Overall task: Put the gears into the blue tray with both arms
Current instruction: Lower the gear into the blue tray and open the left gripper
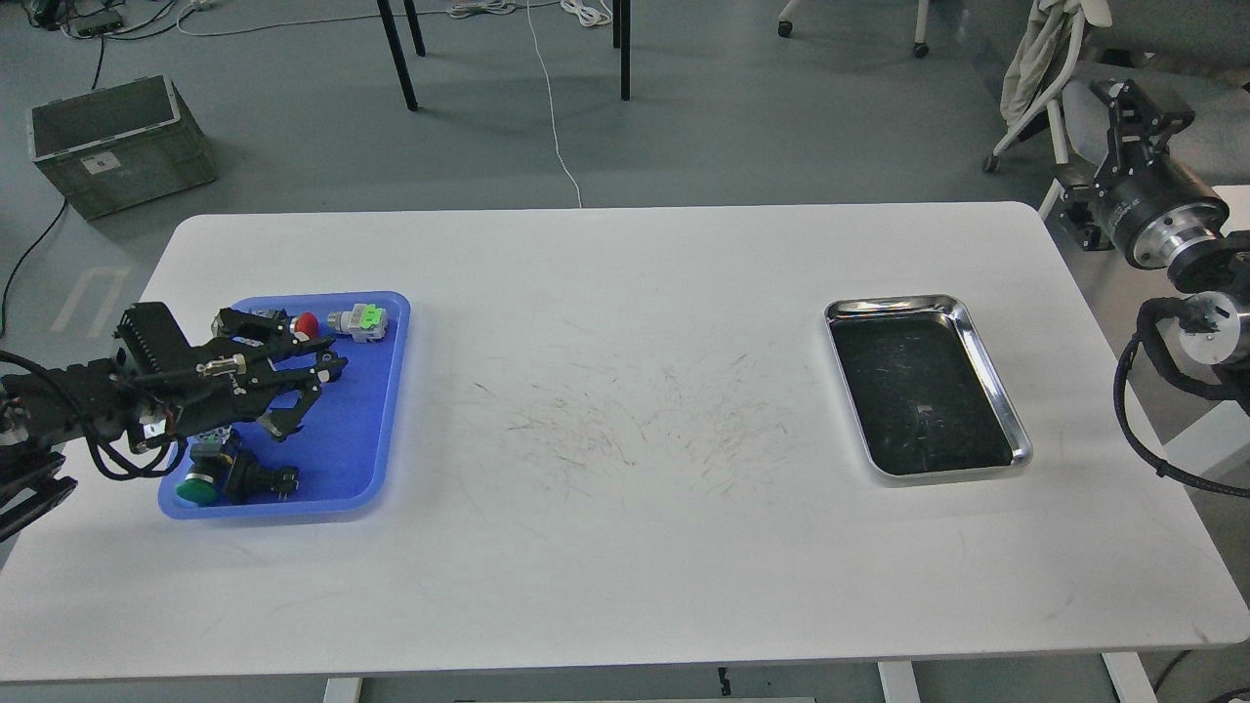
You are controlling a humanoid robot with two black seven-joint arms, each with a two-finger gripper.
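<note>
1. The white rectangular bench [625,547] carries a shallow blue plastic tray [376,459] at its left side and a shiny steel tray with black lining [986,332] well apart at its right
2. In the blue tray's near left corner lie a green-capped black push-button switch [200,486] and a black switch body [259,478] just beside it
3. The left gripper [311,391] hangs over the blue tray, its jaws nearly shut with nothing seen between them
4. At the tray's far edge lie a red-capped switch [305,323] and a grey switch with a green cap [359,321]
5. No tiny black gears can be told apart
6. The right gripper [1138,103] is raised off the bench's far right corner; whether its jaws are apart I cannot tell
</note>
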